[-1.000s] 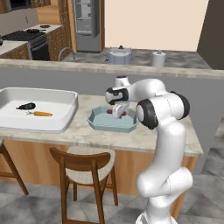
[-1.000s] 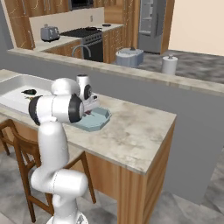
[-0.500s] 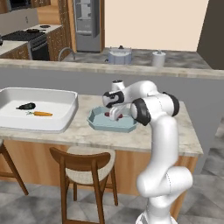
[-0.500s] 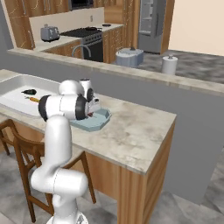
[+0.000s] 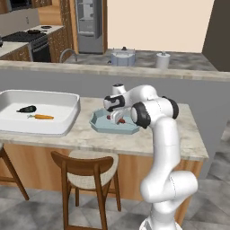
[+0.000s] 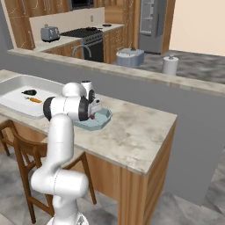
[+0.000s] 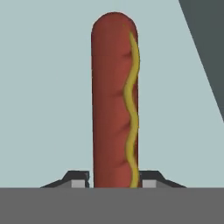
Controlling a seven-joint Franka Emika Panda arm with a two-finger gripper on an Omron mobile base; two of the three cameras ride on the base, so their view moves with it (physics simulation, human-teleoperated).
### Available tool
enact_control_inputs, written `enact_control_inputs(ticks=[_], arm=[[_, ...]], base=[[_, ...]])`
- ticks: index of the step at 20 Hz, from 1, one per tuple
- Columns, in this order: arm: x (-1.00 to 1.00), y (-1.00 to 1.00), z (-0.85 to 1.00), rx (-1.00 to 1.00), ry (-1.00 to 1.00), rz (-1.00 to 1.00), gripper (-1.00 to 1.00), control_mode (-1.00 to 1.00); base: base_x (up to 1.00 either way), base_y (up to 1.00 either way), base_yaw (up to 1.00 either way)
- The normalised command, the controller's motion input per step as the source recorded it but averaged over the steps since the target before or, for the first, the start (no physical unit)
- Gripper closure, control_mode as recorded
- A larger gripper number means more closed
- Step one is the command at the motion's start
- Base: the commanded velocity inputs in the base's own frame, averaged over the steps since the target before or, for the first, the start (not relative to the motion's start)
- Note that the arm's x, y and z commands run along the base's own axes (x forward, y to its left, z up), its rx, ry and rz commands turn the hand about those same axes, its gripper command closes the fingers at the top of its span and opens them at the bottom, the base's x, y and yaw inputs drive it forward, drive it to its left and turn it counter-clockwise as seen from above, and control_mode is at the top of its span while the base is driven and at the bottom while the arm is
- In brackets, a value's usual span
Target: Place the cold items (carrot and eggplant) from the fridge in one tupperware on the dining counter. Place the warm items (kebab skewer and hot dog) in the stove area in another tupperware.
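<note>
- Pale blue plastic: the tupperware (image 5: pixel 115 123) sits at mid frame in the left base view, on the speckled dining counter (image 5: pixel 179 134). In the right base view it lies just right of the arm's forearm, left of centre (image 6: pixel 97 121).
- Red-brown hot dog (image 7: pixel 114 100) with a wavy yellow mustard line, seen in the hand view against the tray's light floor. It runs straight up the frame, from bottom centre to near the top edge.
- Gripper (image 7: pixel 114 180): one dark fingertip shows on each side of the hot dog's lower end, close to it. Whether they pinch it or have just let go, I cannot tell; the gaps are too fine to read.
- In the left base view the hand hangs low over the tray, with a small red shape (image 5: pixel 121 120) beneath it, taken to be the hot dog resting in or just above the tray.
- Key relation: the hot dog's long axis points directly away from the claw along the view's vertical, its near end between the tips. A straight lift off should clear it without dragging it sideways, by my judgement.
- White tupperware (image 5: pixel 45 114) at left of the left base view holds the dark eggplant (image 5: pixel 26 108) and orange carrot (image 5: pixel 41 117), lying close together.
- Judgement: cold items look done; kebab skewer not spotted here.
</note>
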Motion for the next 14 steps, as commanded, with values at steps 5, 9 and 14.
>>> enact_control_inputs(ticks=[5, 9, 14], arm=[[-0.05, 0.00, -0.09, 0.00, -0.04, 0.00, -1.00, -1.00], [-0.18, 0.00, 0.18, 0.00, -0.10, -0.07, -1.00, -1.00], [-0.44, 0.00, 0.38, 0.00, -0.22, -0.15, -1.00, -1.00]], base=[[0.00, 0.00, 0.00], [0.00, 0.00, 0.00], [0.00, 0.00, 0.00]])
